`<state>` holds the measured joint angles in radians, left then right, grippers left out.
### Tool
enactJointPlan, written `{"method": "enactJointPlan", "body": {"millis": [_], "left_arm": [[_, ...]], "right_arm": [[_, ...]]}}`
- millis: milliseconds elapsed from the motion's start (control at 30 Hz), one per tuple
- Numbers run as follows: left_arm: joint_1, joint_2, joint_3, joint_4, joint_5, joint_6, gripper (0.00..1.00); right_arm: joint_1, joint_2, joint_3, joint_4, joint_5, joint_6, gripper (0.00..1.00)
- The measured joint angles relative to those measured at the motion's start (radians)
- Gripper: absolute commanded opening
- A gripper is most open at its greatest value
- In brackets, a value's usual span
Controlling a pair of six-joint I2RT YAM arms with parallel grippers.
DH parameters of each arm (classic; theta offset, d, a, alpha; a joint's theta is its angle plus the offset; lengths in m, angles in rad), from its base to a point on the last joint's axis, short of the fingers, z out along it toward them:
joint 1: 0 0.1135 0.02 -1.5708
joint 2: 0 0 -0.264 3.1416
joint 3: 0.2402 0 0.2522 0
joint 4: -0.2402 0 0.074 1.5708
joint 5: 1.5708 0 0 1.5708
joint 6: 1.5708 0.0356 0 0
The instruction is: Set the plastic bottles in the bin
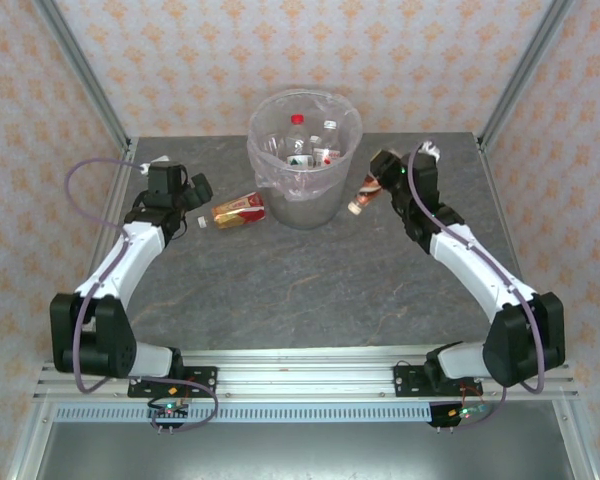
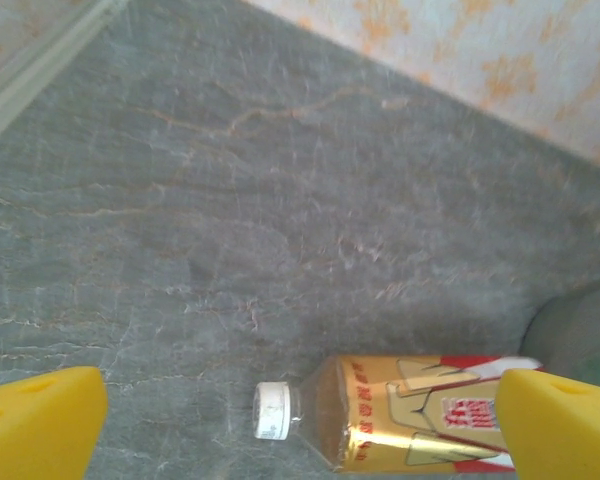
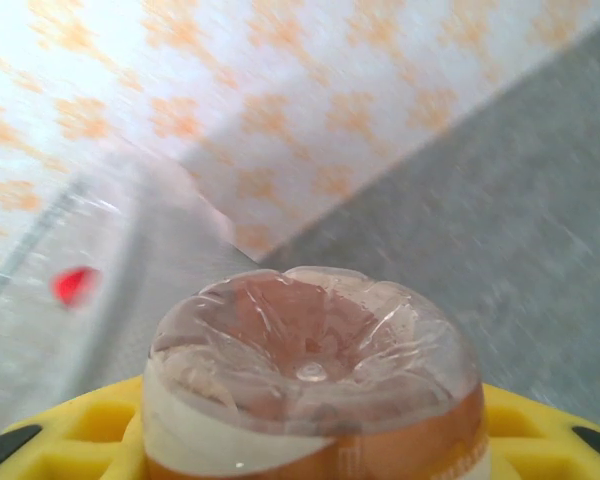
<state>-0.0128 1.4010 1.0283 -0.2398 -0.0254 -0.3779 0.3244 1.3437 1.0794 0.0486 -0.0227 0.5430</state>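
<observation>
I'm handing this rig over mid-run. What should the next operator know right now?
Left gripper: open, beside the gold-label bottle, which lies on the table left of the bin.
Right gripper: shut on the held bottle, tilted just right of the bin and outside it.
Done: several binned bottles.
Left: drop the held bottle in, then bin the gold-label one.

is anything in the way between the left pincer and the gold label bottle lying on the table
Nothing visible. The left pincer is open above the table, and the gold-labelled bottle lies on its side below and to the right of its fingers, white cap toward the left one. The bin stands close beside the bottle's base.
</observation>
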Motion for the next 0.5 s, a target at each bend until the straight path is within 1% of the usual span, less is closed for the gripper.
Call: {"method": "enactJointPlan", "body": {"millis": [133, 267, 400, 500], "left_arm": [[0.0, 0.059, 0.035, -0.018, -0.002, 0.066, 1.0], [0.0, 0.07, 0.063, -0.039, -0.007, 0.115, 1.0], [0.0, 0.084, 0.085, -0.045, -0.006, 0.148, 1.0], [0.0, 0.111, 0.1, -0.07, 0.0, 0.198, 1.0]], "right_arm": [[0.002, 0.0, 0.14, -0.022, -0.018, -0.051, 0.41], [0.007, 0.034, 0.299, -0.043, -0.05, -0.093, 0.41], [0.01, 0.151, 0.496, -0.073, -0.092, -0.136, 0.41], [0.013, 0.269, 0.661, -0.135, -0.128, -0.175, 0.41]]}}
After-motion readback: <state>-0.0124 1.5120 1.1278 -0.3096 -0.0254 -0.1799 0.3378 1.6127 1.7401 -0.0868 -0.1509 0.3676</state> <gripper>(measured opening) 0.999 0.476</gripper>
